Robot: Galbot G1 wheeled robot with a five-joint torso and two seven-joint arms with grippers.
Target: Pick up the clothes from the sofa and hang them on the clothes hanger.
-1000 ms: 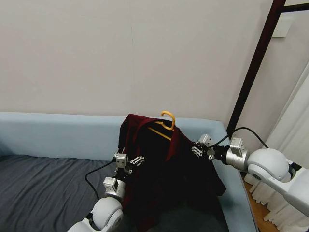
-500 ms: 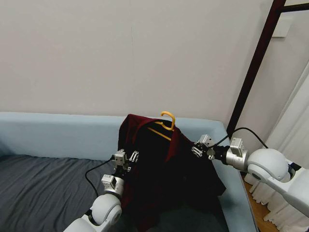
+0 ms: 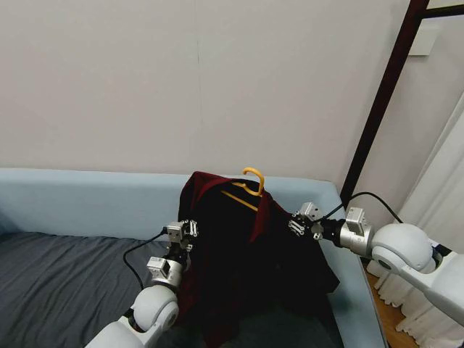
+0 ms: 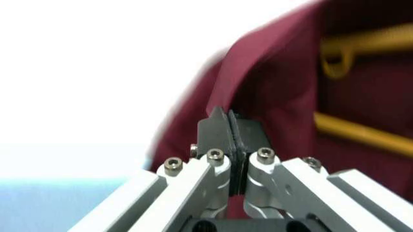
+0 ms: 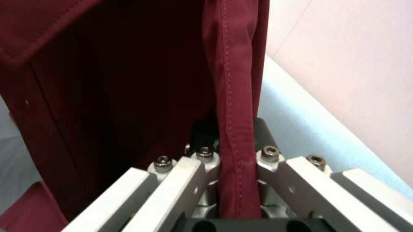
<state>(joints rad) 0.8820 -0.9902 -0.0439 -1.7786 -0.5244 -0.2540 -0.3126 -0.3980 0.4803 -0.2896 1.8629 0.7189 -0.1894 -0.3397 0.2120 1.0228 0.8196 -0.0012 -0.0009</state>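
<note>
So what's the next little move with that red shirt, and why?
Probably a short lift of the left arm alone: the left end effector is shut on the left edge of the red shirt, the right end effector on its right edge, and the shirt, already on its yellow hanger, hangs low against the sofa.

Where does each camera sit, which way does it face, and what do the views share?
Head view: on the head, facing forward and down at the sofa; both arms show, left gripper and right gripper at the shirt on the hanger.
Left wrist view: on that wrist, facing along its shut fingers to the shirt.
Right wrist view: on that wrist, facing along fingers shut on the shirt's right edge.
All share the shirt.
</note>
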